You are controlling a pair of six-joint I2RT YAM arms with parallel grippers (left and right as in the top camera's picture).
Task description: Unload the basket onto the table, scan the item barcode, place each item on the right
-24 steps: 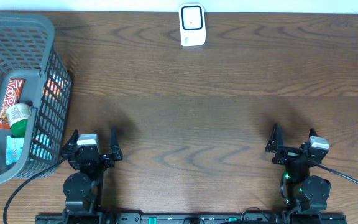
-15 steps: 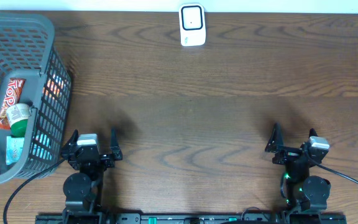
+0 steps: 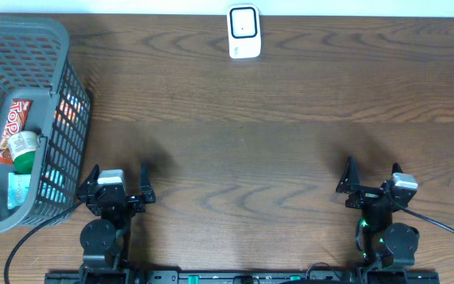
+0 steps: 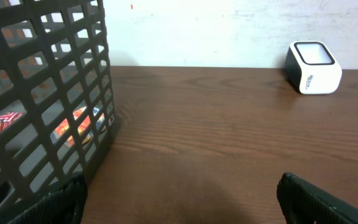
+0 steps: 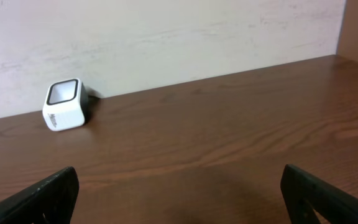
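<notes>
Scanner far edge; L gripper, R gripper spread wide.

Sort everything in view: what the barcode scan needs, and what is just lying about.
For the job:
scanner
basket, with the items in it: red packet, small tub, teal packet
left gripper and right gripper, both open and empty

Just there:
table
wall
</notes>
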